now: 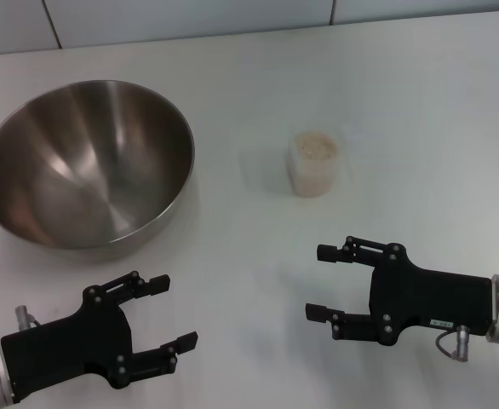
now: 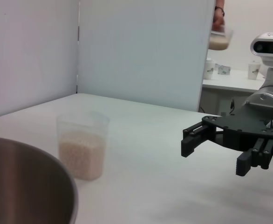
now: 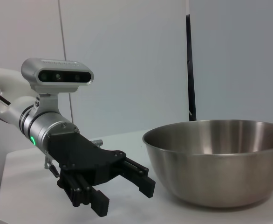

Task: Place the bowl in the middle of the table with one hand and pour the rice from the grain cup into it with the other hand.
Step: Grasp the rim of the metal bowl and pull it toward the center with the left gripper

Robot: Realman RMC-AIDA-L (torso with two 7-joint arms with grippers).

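Near the bowl (image 1: 86,162), left pincer (image 1: 169,313) agape.

Each arm ends in a black end effector, the left end effector (image 1: 166,313) and the right end effector (image 1: 323,282), with two thin fingers, small round screws, a shiny silver wrist, and a grey camera box on top.
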